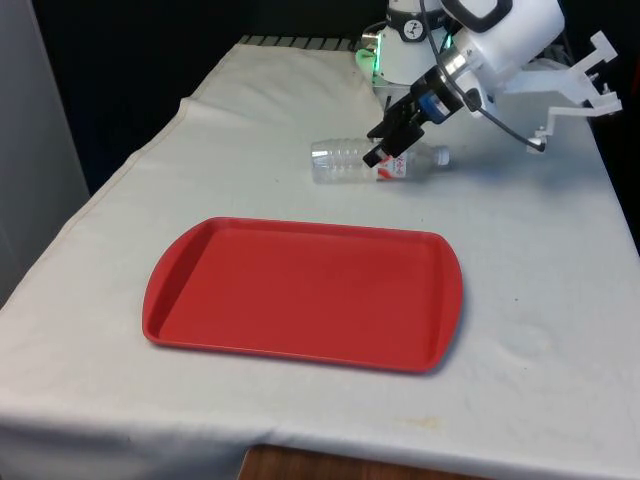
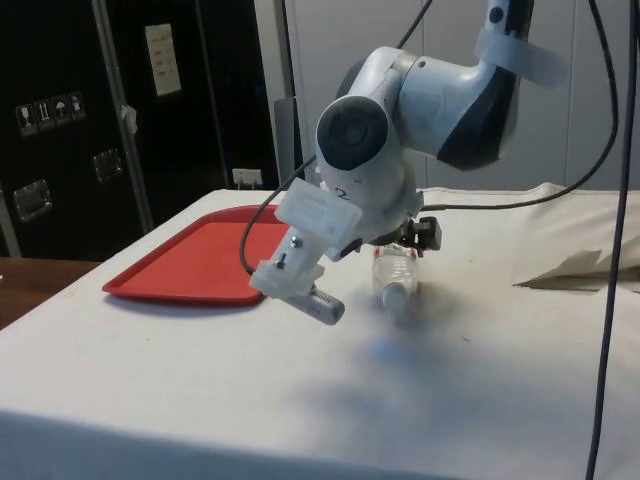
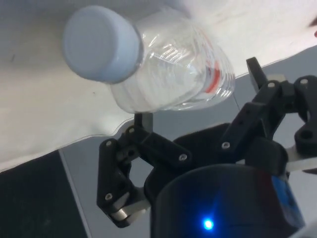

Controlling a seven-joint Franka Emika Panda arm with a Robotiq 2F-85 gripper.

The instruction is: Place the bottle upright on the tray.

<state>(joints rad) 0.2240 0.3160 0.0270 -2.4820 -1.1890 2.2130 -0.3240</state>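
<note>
A: The bottle (image 1: 375, 162) lies on its side on the desk (image 1: 540, 300), beyond the red tray (image 1: 300, 290)'s far edge.
B: The end effector (image 1: 385, 148) straddles it, spread; contact is hidden.

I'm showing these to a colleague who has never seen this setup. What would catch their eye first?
Probably the big red tray, lying bare on the white cloth at the near end of the table in the front view. Next, the clear bottle lying on its side on the cloth beyond the tray, with a white cap and a red label. The black hand sits right at the bottle, its fingers spread on either side of the body.
</note>
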